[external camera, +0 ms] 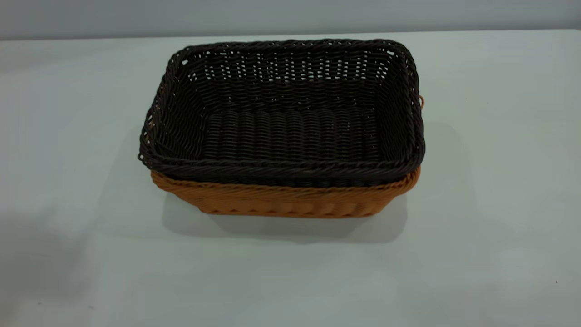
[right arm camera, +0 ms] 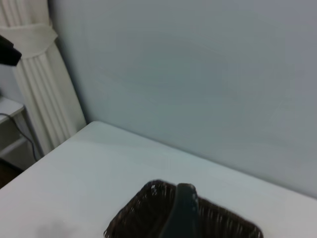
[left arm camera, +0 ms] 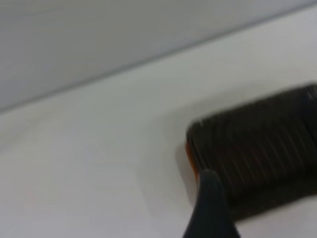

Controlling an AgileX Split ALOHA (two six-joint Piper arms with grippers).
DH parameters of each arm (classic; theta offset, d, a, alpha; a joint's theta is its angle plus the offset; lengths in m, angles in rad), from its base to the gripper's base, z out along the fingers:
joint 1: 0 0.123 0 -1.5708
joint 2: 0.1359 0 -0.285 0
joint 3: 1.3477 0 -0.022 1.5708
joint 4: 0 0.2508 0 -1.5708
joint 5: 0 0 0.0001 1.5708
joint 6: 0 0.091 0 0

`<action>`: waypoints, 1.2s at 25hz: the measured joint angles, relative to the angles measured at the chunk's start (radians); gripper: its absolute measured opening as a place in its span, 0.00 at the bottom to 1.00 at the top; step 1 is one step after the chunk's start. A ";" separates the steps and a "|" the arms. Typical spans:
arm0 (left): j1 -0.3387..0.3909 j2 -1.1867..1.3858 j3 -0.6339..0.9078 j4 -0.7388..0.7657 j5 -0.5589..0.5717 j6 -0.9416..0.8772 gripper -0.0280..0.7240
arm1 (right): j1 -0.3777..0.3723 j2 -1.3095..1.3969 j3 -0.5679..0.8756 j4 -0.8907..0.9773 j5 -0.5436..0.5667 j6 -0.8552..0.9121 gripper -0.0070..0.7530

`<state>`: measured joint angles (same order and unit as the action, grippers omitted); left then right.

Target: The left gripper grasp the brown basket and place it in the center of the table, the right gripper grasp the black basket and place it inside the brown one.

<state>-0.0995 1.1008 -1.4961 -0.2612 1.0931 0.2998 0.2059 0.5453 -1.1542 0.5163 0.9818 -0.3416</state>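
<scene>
Exterior view: the black basket [external camera: 290,122] sits nested inside the brown basket [external camera: 281,202] mid-worktop [external camera: 68,136] (bare surface on every side); both are rectangular woven wicker with braided rims; neither hand's state can be told from its wrist view.

Plain indoor room: bare wall [right arm camera: 198,74], tied curtain [right arm camera: 37,79].

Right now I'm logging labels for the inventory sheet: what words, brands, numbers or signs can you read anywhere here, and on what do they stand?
None: no text, label, brand, number or sign shows in any view.
black basket: plain dark weave, no tag visible.
brown basket: plain orange-tan weave, no tag visible.
table: bare pale surface, no markings.
</scene>
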 joint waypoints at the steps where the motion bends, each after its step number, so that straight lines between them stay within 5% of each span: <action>1: 0.000 -0.014 0.000 0.006 0.030 -0.002 0.66 | 0.000 -0.032 0.026 -0.007 0.011 0.006 0.78; 12: 0.000 -0.218 0.063 0.045 0.074 -0.097 0.66 | 0.000 -0.328 0.250 -0.063 0.151 0.083 0.78; 20: 0.000 -0.542 0.388 0.044 0.074 -0.104 0.66 | 0.000 -0.507 0.428 -0.151 0.241 0.112 0.78; 30: 0.000 -0.901 0.712 0.046 0.074 -0.111 0.66 | 0.000 -0.563 0.617 -0.341 0.165 0.104 0.78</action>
<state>-0.0995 0.1999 -0.7842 -0.2152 1.1672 0.1888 0.2059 -0.0174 -0.5371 0.1752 1.1468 -0.2371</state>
